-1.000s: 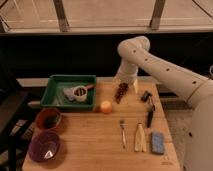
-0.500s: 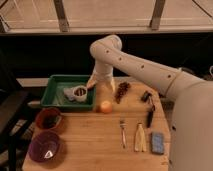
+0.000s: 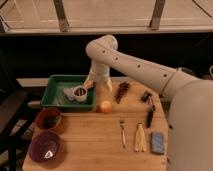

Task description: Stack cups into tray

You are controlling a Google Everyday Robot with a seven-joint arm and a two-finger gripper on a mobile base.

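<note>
1. Claw position. My claw (image 3: 90, 85) is over the right edge of the green tray (image 3: 52, 89), at the end of my arm, which reaches in from the right and bends down at the far edge of the table (image 3: 95, 150). It is just above and beside the white cup (image 3: 78, 92).

2. Claw state. The fingers are apart. Nothing is held between them.

3. Task items. Both cups are inside the tray. The white cup shows a dark inside and has a reddish part on the side towards my claw. The bluish-white cup (image 3: 68, 94) is on its left, touching it or just beside it; I cannot tell which.

4. Other items on the table.
- An orange ball (image 3: 105, 106) is just to the right of the tray's front right corner.
- A dark red cluster (image 3: 121, 91) is to the right of the tray.
- An orange-brown bowl (image 3: 48, 119) and a purple bowl (image 3: 46, 147) are at the left front.
- A fork (image 3: 122, 132) is near the middle front.
</note>
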